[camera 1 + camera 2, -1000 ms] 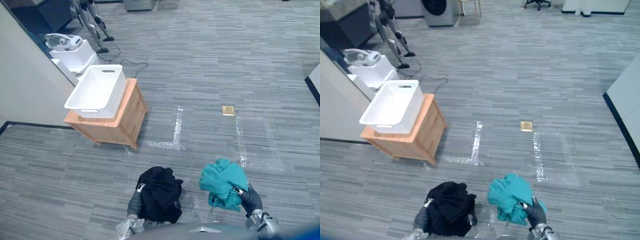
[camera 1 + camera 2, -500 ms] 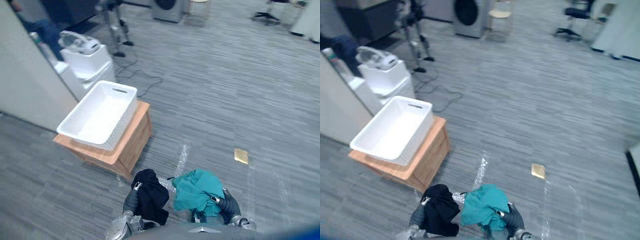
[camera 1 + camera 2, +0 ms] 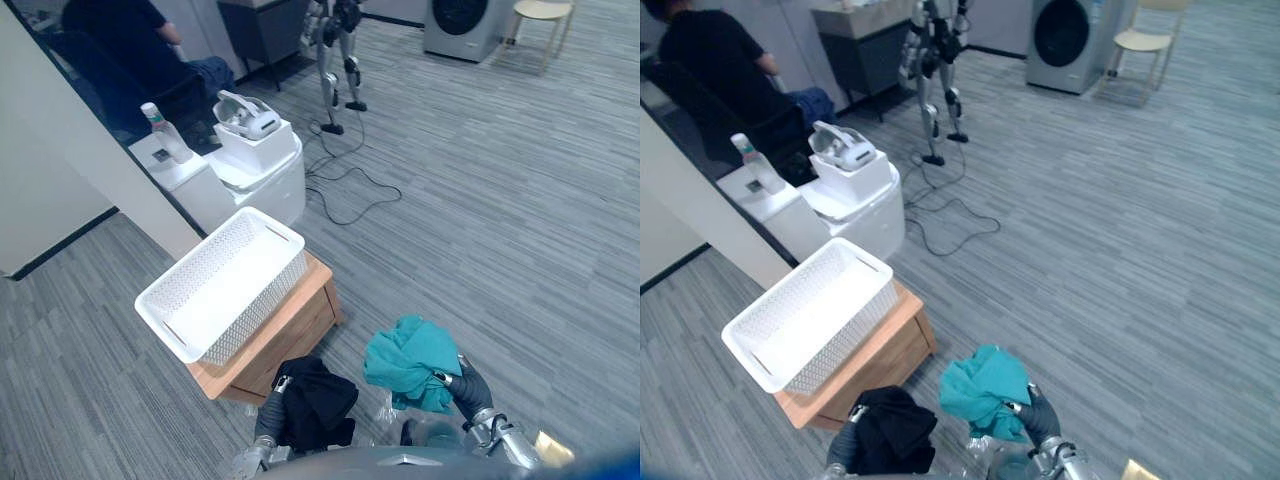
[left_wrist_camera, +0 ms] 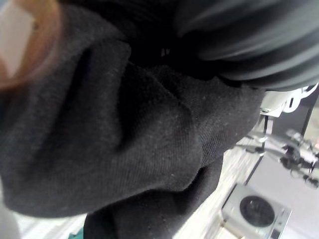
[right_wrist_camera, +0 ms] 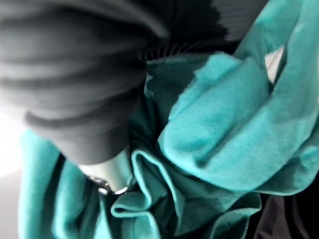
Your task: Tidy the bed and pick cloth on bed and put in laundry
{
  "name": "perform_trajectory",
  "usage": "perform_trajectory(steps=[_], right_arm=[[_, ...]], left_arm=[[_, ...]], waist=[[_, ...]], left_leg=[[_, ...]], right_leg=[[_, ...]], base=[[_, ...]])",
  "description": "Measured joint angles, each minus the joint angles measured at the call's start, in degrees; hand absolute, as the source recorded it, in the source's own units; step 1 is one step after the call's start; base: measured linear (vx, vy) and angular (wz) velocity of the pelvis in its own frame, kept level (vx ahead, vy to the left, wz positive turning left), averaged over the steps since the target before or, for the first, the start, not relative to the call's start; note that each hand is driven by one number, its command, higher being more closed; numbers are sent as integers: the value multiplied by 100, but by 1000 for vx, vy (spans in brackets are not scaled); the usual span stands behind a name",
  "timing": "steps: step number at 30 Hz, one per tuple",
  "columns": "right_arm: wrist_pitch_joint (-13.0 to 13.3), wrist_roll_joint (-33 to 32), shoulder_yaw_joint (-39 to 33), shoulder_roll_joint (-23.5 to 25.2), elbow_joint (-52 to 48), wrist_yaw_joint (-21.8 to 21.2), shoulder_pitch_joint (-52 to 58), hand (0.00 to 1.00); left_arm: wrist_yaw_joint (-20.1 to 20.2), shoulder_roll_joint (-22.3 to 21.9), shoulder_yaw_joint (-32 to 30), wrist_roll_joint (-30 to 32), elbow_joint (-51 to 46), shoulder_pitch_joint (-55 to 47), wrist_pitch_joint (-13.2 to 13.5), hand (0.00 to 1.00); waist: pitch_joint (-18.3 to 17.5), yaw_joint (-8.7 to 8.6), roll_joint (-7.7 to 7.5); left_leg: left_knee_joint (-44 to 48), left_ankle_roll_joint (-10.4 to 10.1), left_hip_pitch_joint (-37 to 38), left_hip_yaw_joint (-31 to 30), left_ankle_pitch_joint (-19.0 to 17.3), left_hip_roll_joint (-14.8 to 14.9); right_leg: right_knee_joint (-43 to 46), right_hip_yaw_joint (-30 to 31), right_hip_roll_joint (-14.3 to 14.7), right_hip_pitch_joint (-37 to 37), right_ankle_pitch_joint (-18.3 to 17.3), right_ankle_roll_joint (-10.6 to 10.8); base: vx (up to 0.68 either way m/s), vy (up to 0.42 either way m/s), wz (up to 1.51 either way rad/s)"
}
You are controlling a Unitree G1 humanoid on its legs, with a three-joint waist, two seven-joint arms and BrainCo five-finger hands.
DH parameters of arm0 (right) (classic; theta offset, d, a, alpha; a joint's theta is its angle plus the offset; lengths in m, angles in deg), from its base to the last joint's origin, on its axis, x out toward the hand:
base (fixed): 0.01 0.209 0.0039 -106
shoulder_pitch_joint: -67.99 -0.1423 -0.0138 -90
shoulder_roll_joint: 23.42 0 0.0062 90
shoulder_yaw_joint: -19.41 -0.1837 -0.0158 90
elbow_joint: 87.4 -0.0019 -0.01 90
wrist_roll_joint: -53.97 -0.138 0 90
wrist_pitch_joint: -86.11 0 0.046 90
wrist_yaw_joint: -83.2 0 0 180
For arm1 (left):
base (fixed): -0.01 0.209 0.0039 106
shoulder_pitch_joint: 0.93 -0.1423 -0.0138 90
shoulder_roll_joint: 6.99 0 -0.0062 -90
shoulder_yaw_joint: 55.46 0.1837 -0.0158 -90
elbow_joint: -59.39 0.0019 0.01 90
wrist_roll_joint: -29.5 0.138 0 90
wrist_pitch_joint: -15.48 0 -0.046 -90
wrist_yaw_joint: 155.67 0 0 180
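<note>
A: Low at the near edge of the head views, what in the left hand [image 3: 268, 412]?

B: Crumpled black knit cloth [image 3: 318, 400], bunched against the dark ribbed cover, with a silver fingertip hooked over its upper edge. Clenched on it, then, and held clear of the grey striped carpet floor [image 3: 500, 200]. From the left wrist, mostly dark folds draped over the hand.

A: And the right hand [image 3: 468, 388]?

B: Closed round a bunched teal cloth [image 3: 408, 358], raised a little higher than the black one. From the right wrist, one of the silver fingers [image 5: 109, 174] buried deep in the teal folds.

A: Touching each other, the two cloths?

B: Near, side by side, a narrow gap between them in the head views.

A: Whereabouts of the laundry basket?

B: Ahead and to the left: white perforated plastic laundry basket [image 3: 195, 252], rectangular, sitting slightly askew on a low light-wood table [image 3: 290, 335], one end overhanging the edge. Black cloth just in front of that table's near corner, teal cloth off to its right; both short of the basket.

A: Anything beyond?

B: White box with a white headset on top [image 3: 250, 150], behind the table. Further back, a seated person in a black top [image 3: 110, 30].
</note>
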Motion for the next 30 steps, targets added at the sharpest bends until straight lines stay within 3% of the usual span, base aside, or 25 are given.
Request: perform_trajectory(steps=[1,2,3,4,7,8,9,11,12,14,15,16,17,18,20,24,27,30], right_arm=[[-2,1,0,0,0,-2,12,100],[-35,46,15,-21,-5,-2,44,100],[-45,105,36,-44,-10,7,45,100],[-92,168,90,-41,-6,65,31,100],[-93,220,256,10,-98,304,-225,100],[-90,225,275,32,-165,376,-293,100],[-60,222,274,54,-276,466,-334,100],[48,222,282,112,-390,596,-351,100],[155,224,277,195,-502,704,-303,100],[273,221,282,216,-842,793,-154,100],[364,271,292,229,-1386,1028,-26,100],[399,319,283,229,-1625,1149,10,100],[443,384,249,226,-2067,1410,90,100],[518,431,187,215,-2379,1613,197,100],[550,416,-105,76,-2580,1664,140,100],[586,324,-839,-391,-3501,1381,17,100],[419,313,-1183,-781,-4284,1181,-448,100],[-2,311,-1150,-1162,-4605,875,-1373,100]], left_arm=[[3,-5,5,1,-18,7,-15,100],[3,-43,55,18,-79,24,-40,100],[-3,-57,98,50,-97,16,-40,100],[-6,-43,178,56,-101,12,-48,100],[-6,-31,197,52,-196,33,-98,100],[-3,-25,200,53,-235,31,-164,100],[10,-4,197,58,-285,34,-255,100],[30,177,200,154,-458,21,-362,100],[43,324,208,246,-478,70,-450,100],[44,478,194,268,-485,84,-510,100],[121,636,198,287,-480,135,-555,100],[176,683,197,294,-478,164,-569,100],[311,776,205,399,-487,184,-578,100],[452,888,185,489,-507,135,-612,100],[503,681,236,502,-456,3,-682,100],[770,480,358,495,-459,-109,-676,100],[1002,521,399,526,-457,-49,-676,100],[1164,548,511,740,-437,90,-667,100]], waist=[[-4,-4,0],[-74,9,42],[-102,18,88],[-189,49,65],[-254,206,-184],[-265,220,-226],[-266,203,-236],[-249,160,-320],[-251,16,-360],[-234,-36,-320],[-239,-132,-338],[-239,-161,-361],[-271,-204,-501],[-298,-152,-738],[-380,10,-503],[-428,15,-254],[-412,18,-291],[-503,48,-425]], left_leg=[[-168,72,17,173,46,-35],[-808,552,10,668,423,-138],[-1003,686,15,765,653,-154],[-1148,874,61,845,433,-234],[-1310,981,254,700,317,-559],[-1437,953,407,636,294,-643],[-1693,859,677,394,240,-772],[-2111,688,1061,-17,200,-954],[-2245,680,1303,-476,214,-974],[-2356,622,1523,-932,246,-896],[-2377,545,1547,-1406,236,-789],[-2368,502,1547,-1582,224,-761],[-2309,281,1593,-1792,181,-769],[-2276,4,1689,-1935,43,-835],[-2277,-52,1697,-1919,67,-548],[-2605,-169,1752,-1763,348,-447],[-2563,-171,1881,-1629,427,-445],[-2704,-193,1918,-1630,467,-531]], right_leg=[[-34,-80,-1,51,-14,22],[-59,-354,34,198,-117,171],[-32,-465,68,237,-181,248],[62,-613,45,280,-339,372],[561,-658,-247,338,-569,572],[1004,-660,-355,295,-583,600],[2256,-641,-580,-16,-546,617],[4092,-252,-924,-741,-181,401],[4565,131,-881,-1162,-703,360],[4153,390,-703,-1446,-903,245],[3472,914,-423,-1754,-919,213],[3232,1173,-335,-1839,-898,250],[2499,1571,-296,-1926,-551,429],[1955,1830,-314,-1854,-84,563],[1725,1672,-118,-1617,-79,500],[1374,1451,-64,-1435,-56,452],[1186,1437,-126,-1166,-50,462],[1080,1412,-205,-1117,-1,538]], base=[[502,-27,107],[436,-8,87],[425,7,112],[415,46,89],[384,54,62],[422,69,72],[349,62,72],[338,-15,121],[385,-147,159],[392,-221,159],[325,-244,163],[390,-325,186],[341,-292,142],[344,-303,109],[285,-214,35],[232,-103,24],[85,-13,7],[-11,26,8]])
